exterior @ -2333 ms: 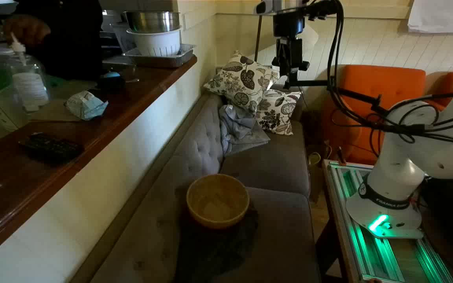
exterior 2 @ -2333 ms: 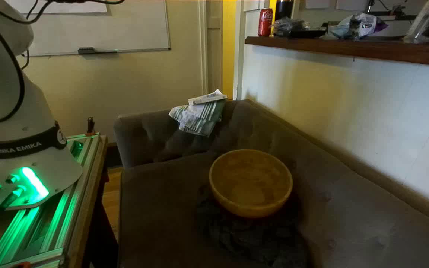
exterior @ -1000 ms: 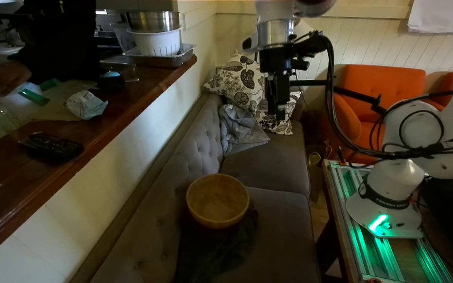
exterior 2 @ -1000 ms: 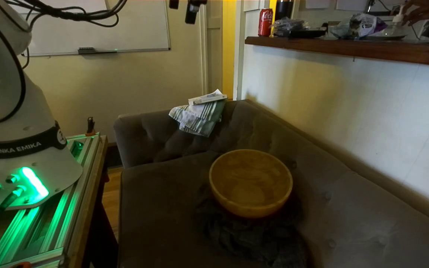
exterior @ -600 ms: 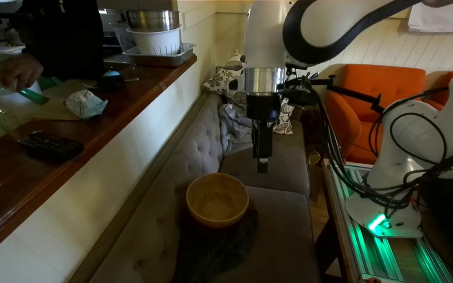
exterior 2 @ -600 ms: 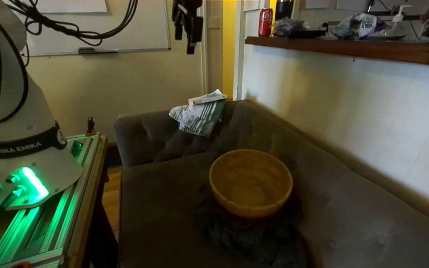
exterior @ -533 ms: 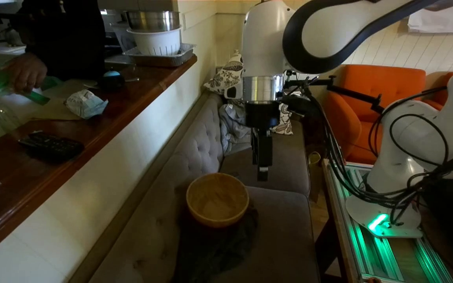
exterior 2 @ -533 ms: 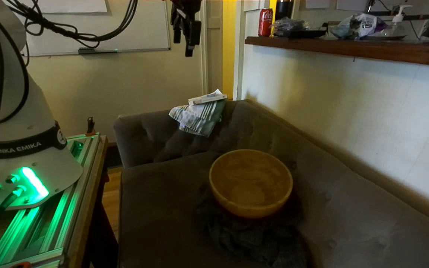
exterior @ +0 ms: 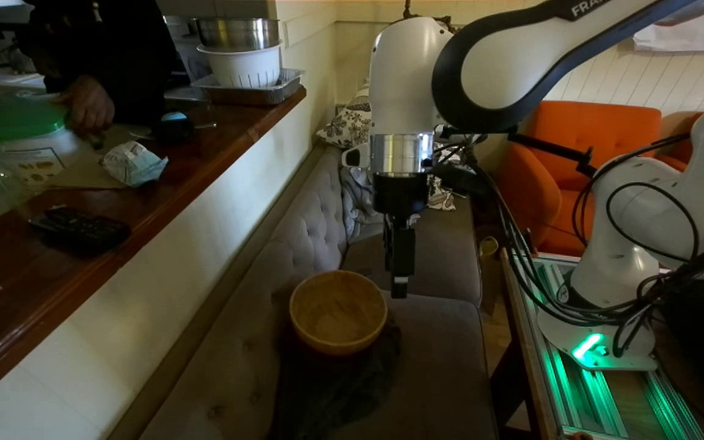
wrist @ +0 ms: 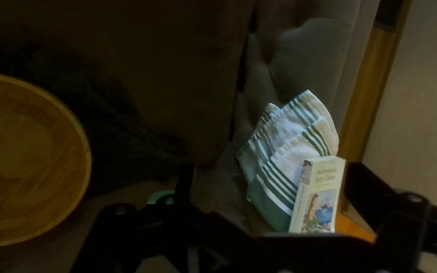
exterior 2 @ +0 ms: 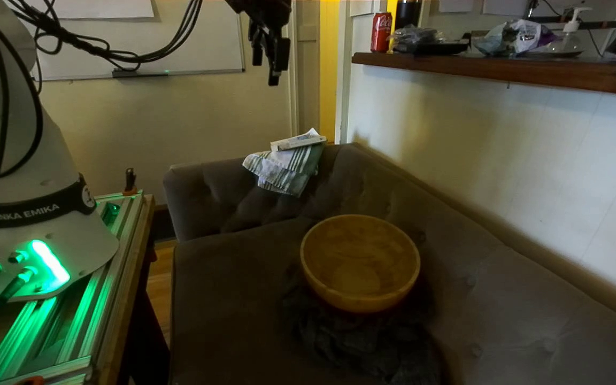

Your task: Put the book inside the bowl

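Bowl (wrist: 25, 159) partly outside wrist view

Book (wrist: 319, 193) (illustrated) outside tan bowl (exterior 2: 360, 263)

Grey tufted upholstery is my ground here: the sofa (exterior 2: 228, 294) carries a rumpled dark cloth (exterior 2: 359, 342) on its seat, with the round wooden bowl (exterior 2: 360, 264) mouth up on that cloth. In an exterior view, a green-and-white striped towel (exterior 2: 286, 174) drapes the sofa's far arm, beyond the bowl and to its left. In an exterior view along 2 seat cushions (exterior: 443, 366), a grey blanket (exterior: 361, 198) and patterned pillows (exterior: 344, 129) fill the far end, partly hidden.
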Available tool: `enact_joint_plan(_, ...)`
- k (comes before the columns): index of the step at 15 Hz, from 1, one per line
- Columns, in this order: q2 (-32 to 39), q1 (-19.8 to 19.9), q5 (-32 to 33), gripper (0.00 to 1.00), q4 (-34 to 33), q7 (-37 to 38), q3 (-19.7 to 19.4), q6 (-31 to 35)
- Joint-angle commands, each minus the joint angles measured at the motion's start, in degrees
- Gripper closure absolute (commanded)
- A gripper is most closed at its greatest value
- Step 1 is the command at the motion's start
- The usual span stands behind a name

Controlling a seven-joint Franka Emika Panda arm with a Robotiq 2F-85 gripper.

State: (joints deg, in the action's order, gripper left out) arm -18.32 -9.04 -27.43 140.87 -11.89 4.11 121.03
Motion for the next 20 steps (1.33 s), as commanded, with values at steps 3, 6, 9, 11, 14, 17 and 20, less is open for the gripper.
enact_joint_plan(3,12.7,-12.0,-24.1,0.00,-4.0,-12.2,-2.1,13.1)
enact_joint_plan(6,21.8,-14.9,-38.2,0.00,-9.3,-21.9,0.1,15.7)
enact_joint_plan(9,31.9,-11.1,-39.3,0.00,-17.8,-26.3,6.4,14.0)
enact_joint_plan(11,38.5,-10.9,-34.6,0.00,-23.6,-22.9,7.8,15.7)
enact_joint_plan(14,37.2,-9.6,-33.1,0.00,-21.6,-22.9,9.2,14.8)
enact_joint_plan(17,40.0,-9.2,-31.8,0.00,-24.5,-22.8,9.3,14.0)
enact_joint_plan(20,44.9,-7.4,-47.9,0.00,-28.1,-29.9,12.5,21.8)
